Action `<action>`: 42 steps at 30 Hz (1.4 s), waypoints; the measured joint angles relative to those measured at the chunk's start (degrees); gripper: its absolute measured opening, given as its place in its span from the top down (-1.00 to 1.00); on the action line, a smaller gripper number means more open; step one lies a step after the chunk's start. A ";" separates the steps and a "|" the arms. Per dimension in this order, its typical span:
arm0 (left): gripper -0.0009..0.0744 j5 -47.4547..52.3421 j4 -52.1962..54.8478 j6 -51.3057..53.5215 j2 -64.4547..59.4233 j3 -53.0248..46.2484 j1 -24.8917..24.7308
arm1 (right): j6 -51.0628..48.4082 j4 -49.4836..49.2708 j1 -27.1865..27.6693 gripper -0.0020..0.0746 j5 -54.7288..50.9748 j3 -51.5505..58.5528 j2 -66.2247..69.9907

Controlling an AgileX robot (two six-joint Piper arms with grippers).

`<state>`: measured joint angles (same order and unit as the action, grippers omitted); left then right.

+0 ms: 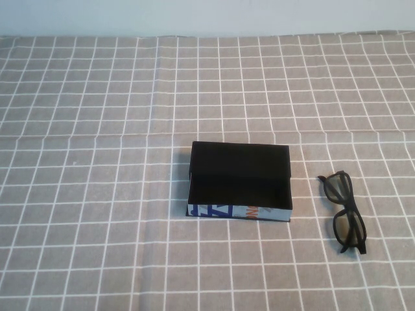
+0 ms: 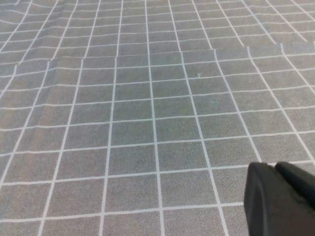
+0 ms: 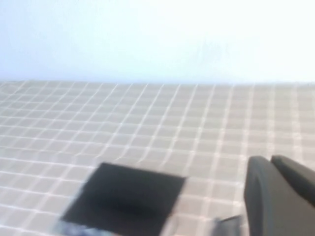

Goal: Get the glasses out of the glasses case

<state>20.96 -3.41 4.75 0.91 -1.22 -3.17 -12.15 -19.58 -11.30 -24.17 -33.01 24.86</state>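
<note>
I am holding my right gripper (image 3: 280, 196) up off the table on the near right, out of the high view; only a dark part of it is showing at the edge of its own wrist view, and I cannot tell what state it is in, though nothing appears to be in it. My left gripper (image 2: 280, 201) is hanging low over bare checked cloth (image 1: 97, 194) on the left, likewise seen only as a dark corner, state not readable, carrying nothing that I can see. Looking outward from the right gripper, the case (image 1: 240, 184) is lying in the middle of the table with its lid flipped back toward the far side, its black inside looking empty and its printed front facing me. The glasses (image 1: 343, 210) are already lying on the cloth to the right of the case, apart from it, lenses resting flat. Their long axis is running near-to-far, slightly slanted, at a right angle to the case's long side. They are lying on my right arm's side, well away from the left, so I am judging the right arm the nearer one for any further handling, and the taking-out itself as done.
</note>
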 joint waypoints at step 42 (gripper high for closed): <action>0.99 0.00 0.00 0.00 0.00 0.00 0.00 | 15.86 19.90 6.80 0.99 6.71 34.59 -25.26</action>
<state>20.96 -3.41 4.75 0.91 -1.22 -3.17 3.71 0.31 -4.50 -17.46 1.58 -0.40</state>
